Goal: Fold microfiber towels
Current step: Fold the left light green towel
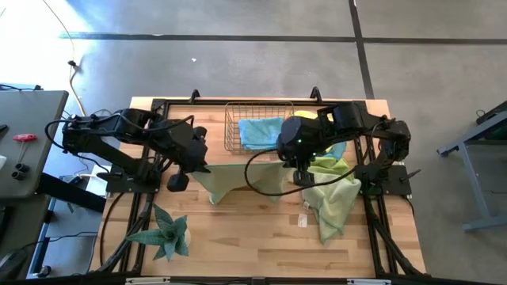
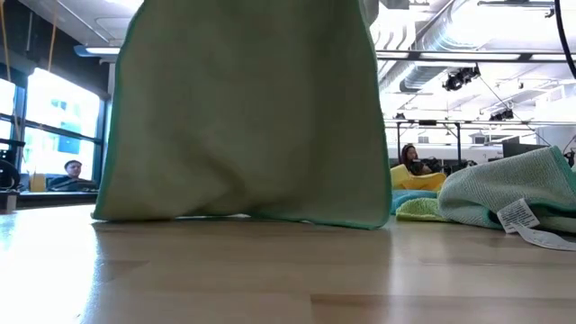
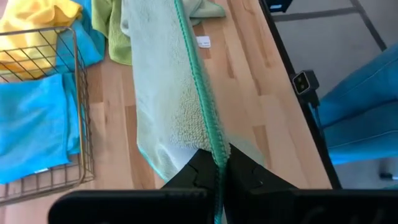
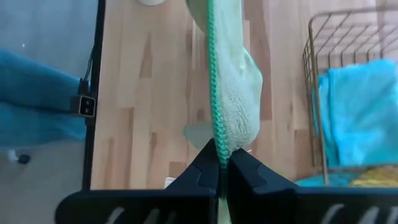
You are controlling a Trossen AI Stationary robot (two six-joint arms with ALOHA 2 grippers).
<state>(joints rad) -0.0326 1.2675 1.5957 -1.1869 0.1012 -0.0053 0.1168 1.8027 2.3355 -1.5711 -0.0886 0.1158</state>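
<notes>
We hold the pale green towel [image 1: 238, 179] stretched between us, left fingers [image 3: 219, 171] and right fingers [image 4: 219, 163] each pinched tight on its top edge. Its long axis runs nine to three o'clock, lower hem brushing the bench [image 1: 253, 237]. Open room lies toward six o'clock; the basket [image 1: 234, 127] stands at twelve, spare towels [image 1: 333, 202] at four.

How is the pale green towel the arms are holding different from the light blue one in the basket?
The pale green towel hangs stretched between both arms, pinched by the left fingers and right fingers, its bottom touching the table; the light blue towel lies folded in the wire basket, untouched. Both are fuzzy cloths.
</notes>
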